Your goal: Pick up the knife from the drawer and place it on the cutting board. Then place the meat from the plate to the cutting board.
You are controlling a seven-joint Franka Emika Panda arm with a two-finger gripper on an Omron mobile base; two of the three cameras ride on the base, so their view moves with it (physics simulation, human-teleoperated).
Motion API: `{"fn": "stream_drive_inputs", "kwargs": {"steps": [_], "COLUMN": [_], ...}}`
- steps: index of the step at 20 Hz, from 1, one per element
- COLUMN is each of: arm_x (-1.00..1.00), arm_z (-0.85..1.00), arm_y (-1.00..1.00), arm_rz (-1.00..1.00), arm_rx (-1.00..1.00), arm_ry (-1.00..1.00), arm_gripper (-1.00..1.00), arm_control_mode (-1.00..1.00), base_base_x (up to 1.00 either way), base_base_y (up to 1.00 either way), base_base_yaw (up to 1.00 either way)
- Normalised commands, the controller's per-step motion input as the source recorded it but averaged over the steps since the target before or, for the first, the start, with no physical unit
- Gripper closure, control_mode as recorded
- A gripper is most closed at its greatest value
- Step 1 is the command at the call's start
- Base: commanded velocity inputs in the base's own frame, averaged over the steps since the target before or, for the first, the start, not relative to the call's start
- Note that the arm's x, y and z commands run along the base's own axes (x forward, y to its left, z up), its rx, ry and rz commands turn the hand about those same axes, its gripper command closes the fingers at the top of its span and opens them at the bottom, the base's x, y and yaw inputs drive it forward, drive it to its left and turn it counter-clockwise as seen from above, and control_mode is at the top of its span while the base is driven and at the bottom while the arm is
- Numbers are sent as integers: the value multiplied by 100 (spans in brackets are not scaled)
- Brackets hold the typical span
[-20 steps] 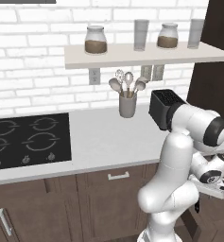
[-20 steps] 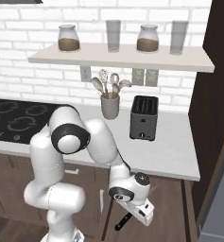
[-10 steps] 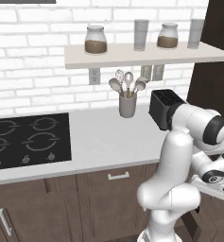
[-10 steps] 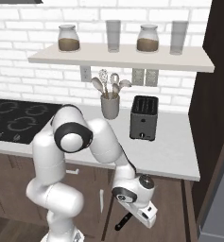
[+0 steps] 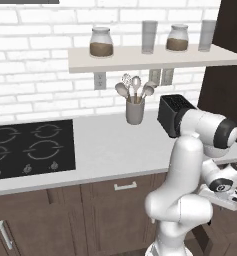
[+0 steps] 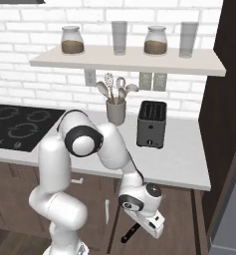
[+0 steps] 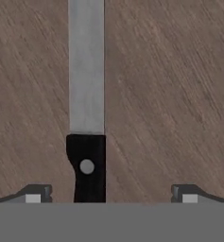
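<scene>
Stage: you are reaching for the knife (image 7: 86,142) | Fingers (image 7: 35,193): standing wide apart, handle between them | Handling: light, rigid, likely slippery; grip the black handle.

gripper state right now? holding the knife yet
Gripper: open, holding nothing. Its fingertips stand wide on either side of the knife handle, not touching it.

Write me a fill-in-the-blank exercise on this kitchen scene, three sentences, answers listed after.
1. The slim knife with the grey metal blade has a ____ handle.
2. The open gripper has one fingertip on each side of the knife's ____.
3. On the white counter, the black toaster stands beside a grey holder of ____.

Missing words: black; handle; utensils
</scene>
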Motion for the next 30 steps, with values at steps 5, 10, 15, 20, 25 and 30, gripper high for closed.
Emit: {"fn": "stream_drive_inputs", "kwargs": {"steps": [5, 10, 15, 20, 25, 30], "arm_x": [1, 0, 0, 0, 0, 0], "arm_z": [-34, -25, -28, -22, -3, -1], "arm_y": [0, 0, 0, -1, -2, 0], "arm_rz": [0, 0, -1, -1, 0, 0], "arm_rx": [0, 0, 0, 0, 0, 0], "arm_ry": [0, 0, 0, 0, 0, 0], "arm_gripper": [-100, -100, -100, -100, -100, 100], "arm_control_mode": [-100, -100, -100, -100, -100, -100], "base_base_x": [0, 0, 0, 0, 0, 0], "base_base_y": [0, 0, 0, 0, 0, 0], "base_base_yaw": [0, 0, 0, 0, 0, 0]}}
